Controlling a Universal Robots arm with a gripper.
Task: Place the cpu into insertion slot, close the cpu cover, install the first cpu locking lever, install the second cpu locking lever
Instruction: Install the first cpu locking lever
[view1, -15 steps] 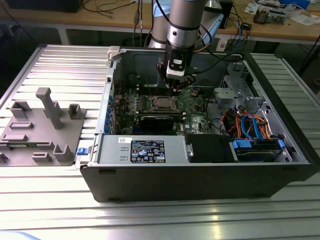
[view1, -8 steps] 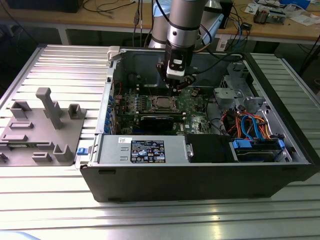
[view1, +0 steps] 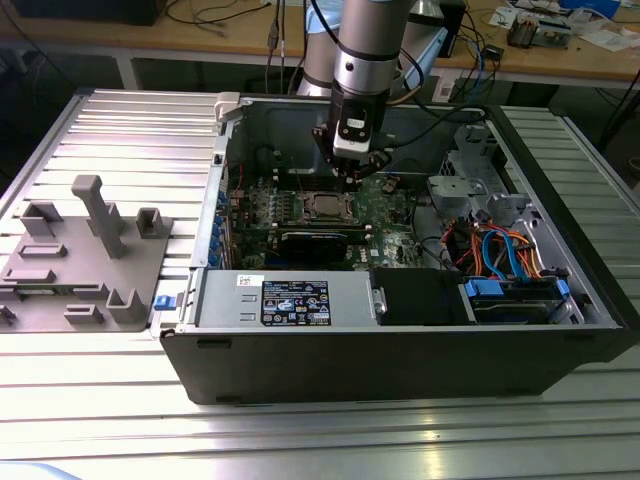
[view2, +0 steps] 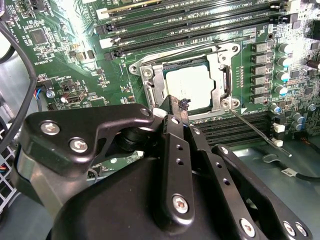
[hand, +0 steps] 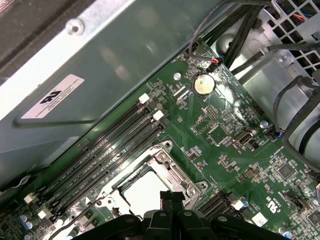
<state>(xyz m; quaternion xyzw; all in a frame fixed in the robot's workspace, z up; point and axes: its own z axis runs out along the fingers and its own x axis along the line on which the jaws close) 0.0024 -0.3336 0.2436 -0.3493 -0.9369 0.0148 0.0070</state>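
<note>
1. Exterior view: an open black computer case (view1: 400, 350) lies on a ribbed aluminium table (view1: 130, 130). The arm's black gripper (view1: 358, 172) hangs inside it, near the far wall. It is just to the exterior view's right of the cpu (view1: 322, 206), a small square chip with a dull silver top. A long black rectangular card (view1: 315, 243) runs close along the socket's near edge. Orange and blue cables (view1: 500, 250) lie bunched together, toward the exterior view's right.
2. Second wrist view: the gripper (view2: 179, 105) has its fingers pressed together with nothing visible between them, and the tips sit over the socket's edge. The cpu (view2: 190, 86) lies flat in the insertion slot (view2: 185, 52), a grey-rimmed square socket. The cpu cover (view2: 159, 82), a thin silvery windowed frame, lies down around the chip. A thin metal lever rod (view2: 257, 131) slants away from one socket corner.
3. First wrist view: the gripper (hand: 172, 196) tips meet at the cpu (hand: 145, 192) edge. Long black memory slots (hand: 115, 145) border one side of the socket, and the grey metal case wall (hand: 125, 60) rises beyond them. Open green board with a round silver coin cell (hand: 203, 85) lies on another side.
</note>
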